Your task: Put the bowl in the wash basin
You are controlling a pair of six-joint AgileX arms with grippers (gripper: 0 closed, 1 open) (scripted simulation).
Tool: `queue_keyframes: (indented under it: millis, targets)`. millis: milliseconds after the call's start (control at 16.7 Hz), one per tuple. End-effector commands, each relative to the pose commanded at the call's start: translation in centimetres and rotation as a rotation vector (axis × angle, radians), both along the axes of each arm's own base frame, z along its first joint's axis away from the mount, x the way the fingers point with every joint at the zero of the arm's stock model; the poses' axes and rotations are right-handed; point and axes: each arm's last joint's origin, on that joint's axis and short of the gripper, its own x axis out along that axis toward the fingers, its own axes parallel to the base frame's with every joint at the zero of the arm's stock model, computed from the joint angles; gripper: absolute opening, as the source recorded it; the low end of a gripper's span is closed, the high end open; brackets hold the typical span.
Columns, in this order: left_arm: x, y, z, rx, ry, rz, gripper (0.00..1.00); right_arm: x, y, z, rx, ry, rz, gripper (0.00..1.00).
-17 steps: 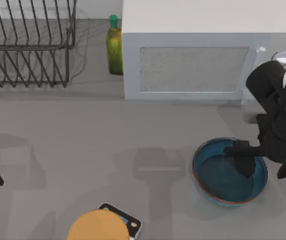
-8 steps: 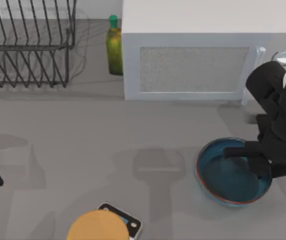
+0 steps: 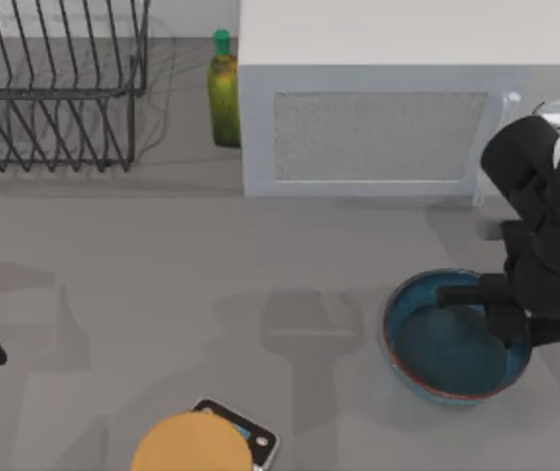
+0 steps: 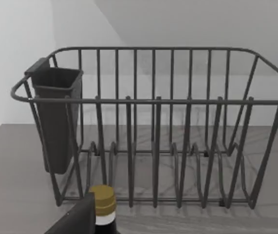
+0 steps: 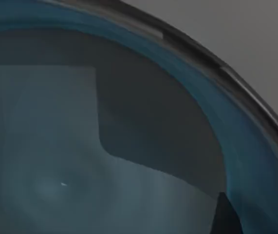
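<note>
Bowl (image 3: 446,343) sits under the right hand (image 3: 500,312); its grip cannot be told.

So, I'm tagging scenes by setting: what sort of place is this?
Most likely a kitchen counter, rendered in simulation: a microwave at the back, a black wire dish rack beside an olive-green bottle, and a blue bowl on the grey surface.

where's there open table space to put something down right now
The widest bare stretch lies mid-table, bordered by the dish rack, the microwave, the bowl and the orange disc. It is crowded at the right, where the right gripper sits over the bowl.
</note>
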Motion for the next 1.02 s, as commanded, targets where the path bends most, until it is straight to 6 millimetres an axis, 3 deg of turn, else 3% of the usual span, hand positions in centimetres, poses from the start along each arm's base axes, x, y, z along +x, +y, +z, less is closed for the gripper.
queue_keyframes:
  millis: [180,660,780,1020]
  targets:
    - [0.0,0.0,0.0,0.0,0.0,0.0,1.0,0.8,0.3,2.6,0.002,-0.006,-0.002,0.0]
    - [0.0,0.0,0.0,0.0,0.0,0.0,1.0,0.1,0.0,13.4,-0.006,0.014,-0.002,0.0]
    - [0.0,0.0,0.0,0.0,0.0,0.0,1.0,-0.2,-0.1,14.6,-0.001,0.002,-0.001,0.0]
    - [0.0,0.0,0.0,0.0,0.0,0.0,1.0,-0.1,0.0,14.5,-0.001,0.004,0.001,0.0]
